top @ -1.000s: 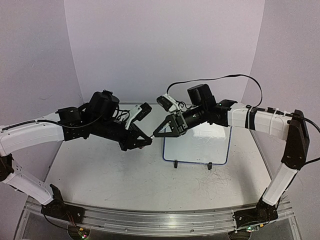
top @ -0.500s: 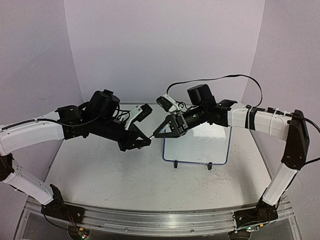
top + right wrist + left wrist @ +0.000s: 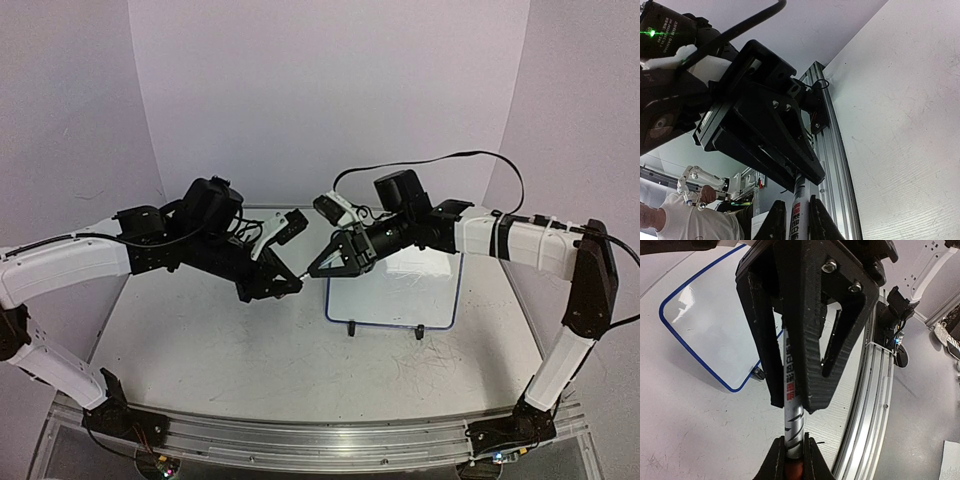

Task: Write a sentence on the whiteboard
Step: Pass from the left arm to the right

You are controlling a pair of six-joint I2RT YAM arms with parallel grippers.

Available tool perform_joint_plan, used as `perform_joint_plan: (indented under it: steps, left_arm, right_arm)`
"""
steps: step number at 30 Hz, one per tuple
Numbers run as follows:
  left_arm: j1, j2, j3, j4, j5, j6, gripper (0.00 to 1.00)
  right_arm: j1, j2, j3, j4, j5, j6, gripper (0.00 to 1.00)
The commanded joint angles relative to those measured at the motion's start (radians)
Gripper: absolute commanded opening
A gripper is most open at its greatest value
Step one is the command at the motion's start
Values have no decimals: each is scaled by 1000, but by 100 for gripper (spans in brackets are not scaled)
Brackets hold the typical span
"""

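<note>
The marker [image 3: 791, 415] carries red and black characters, too small to read. On the left, the left gripper [image 3: 290, 284] is clamped on the marker's red end, its fingers [image 3: 774, 462] tight against the barrel. Just right of it, tip to tip in the air above the table [image 3: 200, 350], the right gripper [image 3: 318, 268] is closed round the same barrel. The whiteboard [image 3: 400, 290] stands right of centre on black clip feet [image 3: 351, 326], under the right arm. Its left edge lies just below the joined grippers. A metal rail [image 3: 300, 435] runs along the table's near edge.
</note>
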Motion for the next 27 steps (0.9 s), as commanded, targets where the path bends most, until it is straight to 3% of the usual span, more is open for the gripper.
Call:
perform_joint_plan:
  steps: [1, 6, 10, 14, 16, 20, 21, 24, 27]
  left_arm:
    - [7, 16, 57, -16, 7, 28, 0]
    - [7, 26, 65, -20, 12, 36, 0]
    - [7, 28, 68, -24, 6, 44, 0]
    - [7, 27, 68, -31, -2, 52, 0]
    - [7, 22, 71, -34, -35, 38, 2]
    - [7, -5, 61, -33, -65, -12, 39]
    - [7, -12, 53, -31, -60, -19, 44]
    - [7, -18, 26, -29, -44, -25, 50]
    - [7, -21, 5, -29, -30, -48, 49]
  right_arm:
    - [9, 14, 18, 10, -37, -5, 22]
    - [15, 20, 25, 7, -34, -7, 21]
    - [17, 20, 24, 5, -33, -11, 14]
    - [17, 16, 23, 5, -30, -19, 0]
    - [17, 11, 19, 4, -19, -25, 0]
    - [14, -7, 2, 4, 18, -51, 0]
    - [12, -10, -3, 4, 23, -55, 0]
    - [6, -16, -13, 4, 24, -61, 0]
    - [4, -23, -12, 4, 21, -64, 0]
